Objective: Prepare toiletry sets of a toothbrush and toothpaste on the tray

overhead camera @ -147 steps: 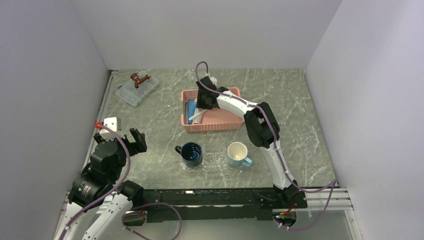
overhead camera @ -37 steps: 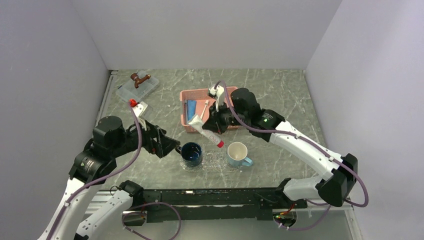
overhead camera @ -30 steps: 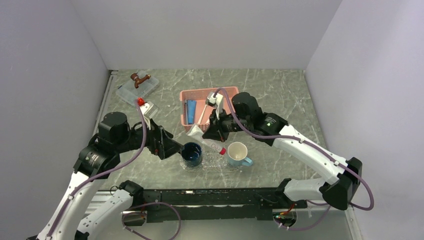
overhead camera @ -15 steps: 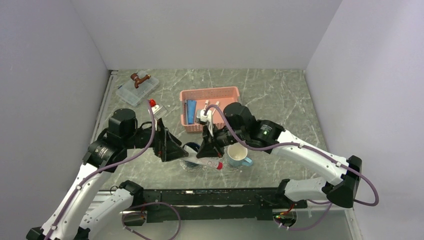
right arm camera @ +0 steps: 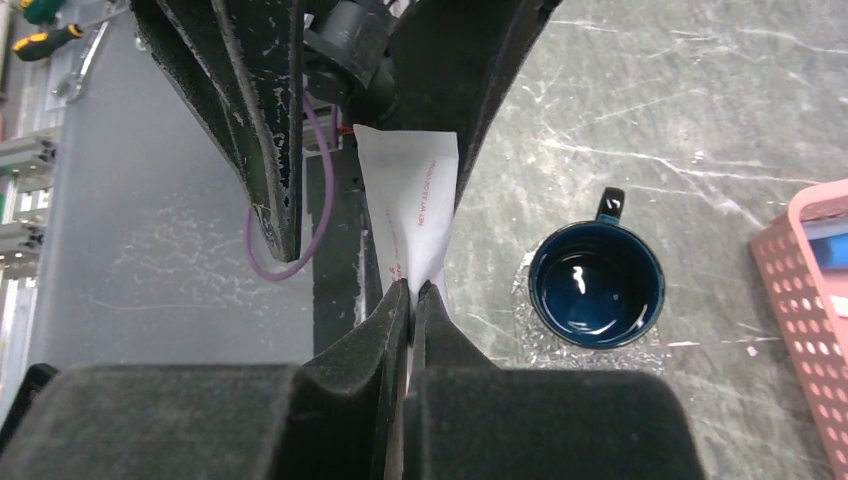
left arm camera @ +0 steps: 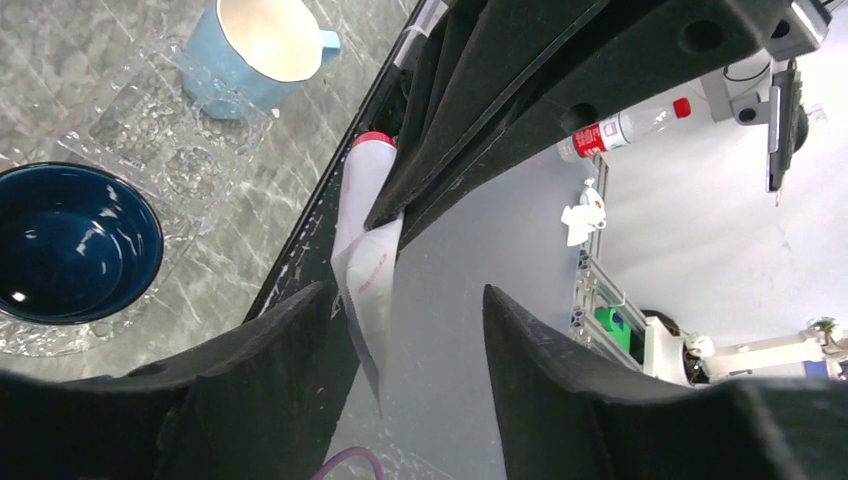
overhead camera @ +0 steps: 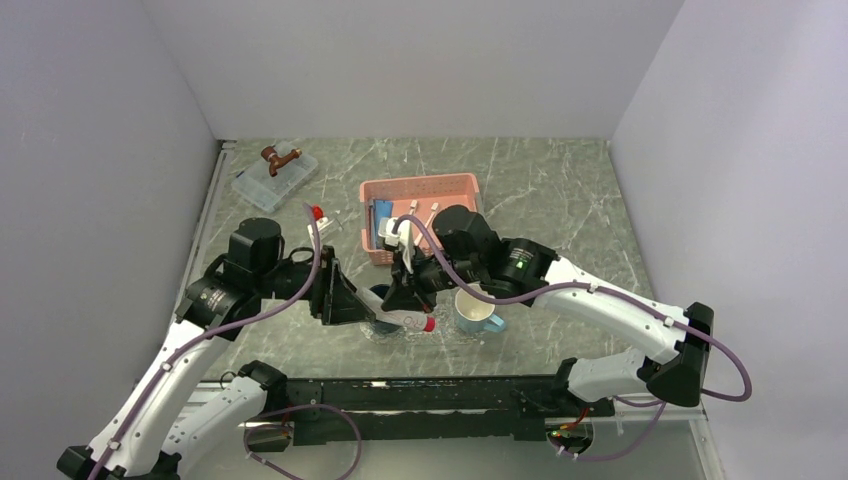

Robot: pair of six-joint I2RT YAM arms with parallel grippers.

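Nearest the arm bases, the toothpaste (overhead camera: 403, 320) hangs well above the tray (overhead camera: 441, 318). It lies almost level, with its red cap toward the pale mug (overhead camera: 476, 310). The right gripper (right arm camera: 411, 290) has its jaws pinched tight on the middle of the tube. The left gripper (left arm camera: 405, 300) is at the flat crimped tail, jaws half wide on either side of it and not visibly touching.

The tube looks light and soft. A hard squeeze on the belly would probably dent it, and the smooth skin could slip. The crimped tail and the shoulder by the cap seem the firmer places to hold, gripped across the flat faces.

The dark mug (left arm camera: 70, 245) stands on the tray's left end, below the tube. Farther out on the surface (overhead camera: 560, 200), the pink basket (overhead camera: 440, 183) holds two toothbrushes (overhead camera: 412, 209) and a blue tube (overhead camera: 383, 214). The clear lidded box (overhead camera: 272, 180) sits well apart at the far left.
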